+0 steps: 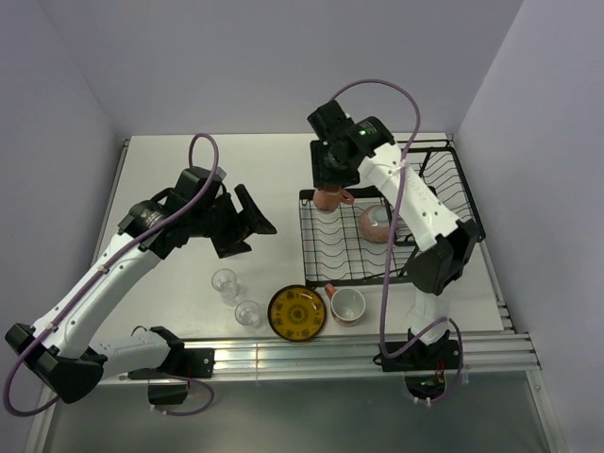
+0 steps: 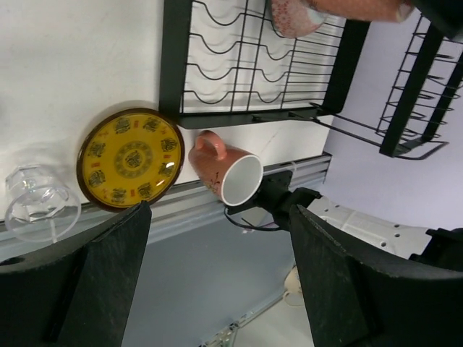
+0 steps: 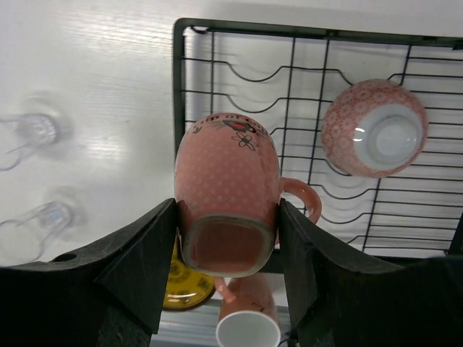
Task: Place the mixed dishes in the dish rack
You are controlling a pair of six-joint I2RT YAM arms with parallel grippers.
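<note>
While the R gripper (image 3: 228, 224) clamps the salmon-pink ceramic mug (image 3: 228, 170) upside down at the far-left corner of the black wire dish rack (image 3: 176, 87), step = placing mug. Patterned pink bowl (image 3: 374, 128) sits inverted in the low tray. L gripper (image 2: 217, 282) gapes empty over the table (image 2: 72, 58). Next: lower mug onto wires w/o tipping, then let go.

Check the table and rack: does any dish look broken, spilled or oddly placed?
Nothing stands out. The bowl sits mouth-down in the rack, as for draining; the plate, second mug and two glasses sit intact on the table; the right pincer holds a mug over the rack's edge.
</note>
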